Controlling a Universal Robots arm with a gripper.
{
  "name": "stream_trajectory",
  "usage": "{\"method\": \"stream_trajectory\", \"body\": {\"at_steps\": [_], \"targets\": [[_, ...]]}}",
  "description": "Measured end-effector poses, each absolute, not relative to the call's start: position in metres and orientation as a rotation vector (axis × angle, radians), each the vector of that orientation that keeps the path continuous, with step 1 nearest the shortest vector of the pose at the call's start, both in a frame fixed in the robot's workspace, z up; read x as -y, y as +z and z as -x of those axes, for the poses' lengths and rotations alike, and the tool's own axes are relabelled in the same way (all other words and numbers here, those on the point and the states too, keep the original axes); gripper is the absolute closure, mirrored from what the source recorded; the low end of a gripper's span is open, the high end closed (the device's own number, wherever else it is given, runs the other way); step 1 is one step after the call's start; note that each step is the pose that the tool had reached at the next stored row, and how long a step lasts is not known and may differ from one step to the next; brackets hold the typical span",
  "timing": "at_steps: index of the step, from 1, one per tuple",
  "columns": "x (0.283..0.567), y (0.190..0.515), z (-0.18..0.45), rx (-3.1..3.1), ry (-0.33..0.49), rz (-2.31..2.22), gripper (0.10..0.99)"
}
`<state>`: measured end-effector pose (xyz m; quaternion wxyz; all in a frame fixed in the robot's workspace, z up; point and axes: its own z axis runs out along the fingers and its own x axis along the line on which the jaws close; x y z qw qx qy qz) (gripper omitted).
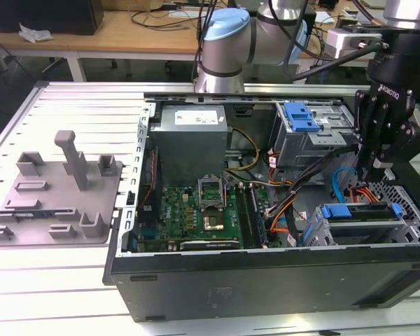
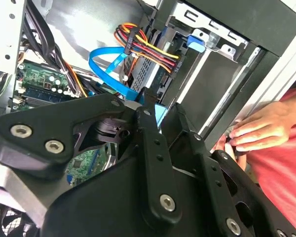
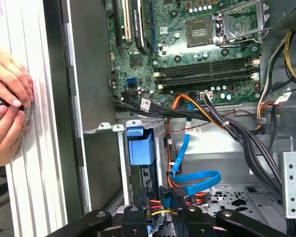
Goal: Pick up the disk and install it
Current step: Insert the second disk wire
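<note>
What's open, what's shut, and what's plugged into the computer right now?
Case, lying on its side, cover off.
Disk, sitting in its bay inside the case.
Gripper, just above the disk, not on it.
Socket, lid flipped open.
Blue cable, looped loose beside the bay.
Hands, resting on the table by the case.

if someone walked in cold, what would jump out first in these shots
The open computer case draws the eye first, its green motherboard bare in the middle and a grey power supply box behind it. At the exterior view's right the black gripper hangs over the drive cage, just above the blue-framed disk sitting in its bay. In both wrist views a person's hands rest at the case's outer edge.
</note>
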<state>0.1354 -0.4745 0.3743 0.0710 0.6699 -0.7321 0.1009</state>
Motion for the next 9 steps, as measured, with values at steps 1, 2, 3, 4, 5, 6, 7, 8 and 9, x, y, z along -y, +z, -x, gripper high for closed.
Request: {"method": "stream_trajectory", "body": {"at_steps": [1, 2, 3, 4, 5, 6, 7, 8, 9], "targets": [[0.4745, 0.3741, -0.1354, 2.202, 0.304, -2.015, 0.757], [0.4743, 0.3737, -0.1354, 2.203, 0.304, -2.016, 0.757], [0.4742, 0.3734, -0.1354, 2.204, 0.303, -2.016, 0.757], [0.4742, 0.3728, -0.1349, 2.205, 0.303, -2.015, 0.757], [0.4742, 0.3725, -0.1345, 2.207, 0.303, -2.012, 0.757], [0.4742, 0.3723, -0.1345, 2.21, 0.303, -2.009, 0.757], [0.4741, 0.3722, -0.1344, 2.21, 0.303, -2.009, 0.757], [0.4741, 0.3721, -0.1344, 2.21, 0.302, -2.009, 0.757], [0.4741, 0.3722, -0.1345, 2.21, 0.303, -2.008, 0.757]]}}
